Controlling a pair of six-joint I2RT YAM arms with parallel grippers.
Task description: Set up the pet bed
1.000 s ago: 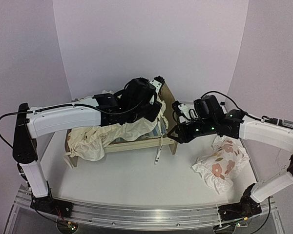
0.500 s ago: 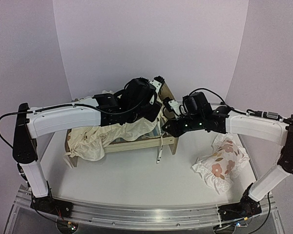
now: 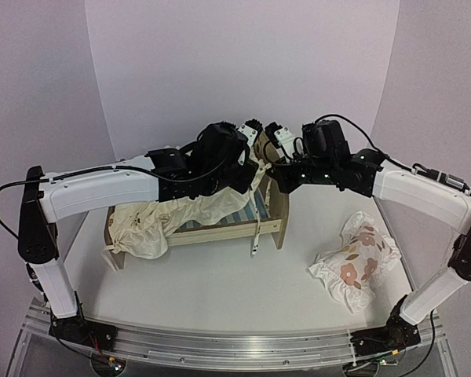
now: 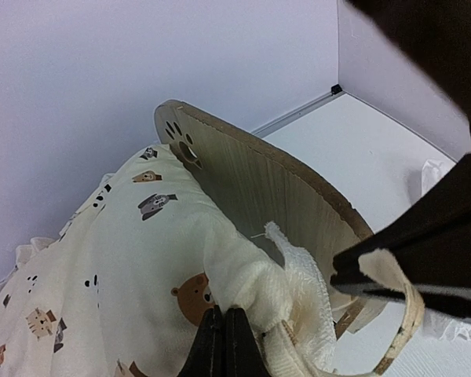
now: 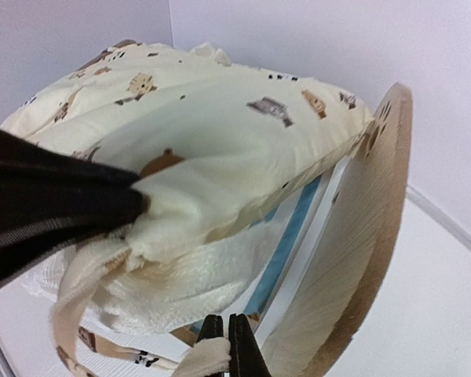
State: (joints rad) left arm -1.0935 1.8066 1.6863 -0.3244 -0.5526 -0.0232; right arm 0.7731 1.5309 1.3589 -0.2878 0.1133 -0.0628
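The pet bed [image 3: 220, 231] is sitting in the middle of the tabletop [image 3: 220, 298], toward its back edge, with its rounded headboard [image 3: 280, 212] facing the right edge and its low footboard facing the left. It is looking like a light, stiff thing of thin wood, likely to slide or tip under any sideways pull. The long side rail or the headboard's top edge is probably offering the firmest hold, while the paw-print cutouts are seeming too small to grip through. The cream cushion [image 3: 149, 224] is lying limply over the frame, one end bunching over the footboard and the other being held up by the headboard. The left fingers [image 4: 213, 345] are pressing together on a fold of that cushion. The right fingers [image 5: 242, 345] are pinching shut on a cream strip, seemingly one of its tie strings [image 5: 200, 357]. The soft cloth is sagging between the two grips. A flowered pillow [image 3: 353, 263] is resting near the right edge, well apart from the bed.
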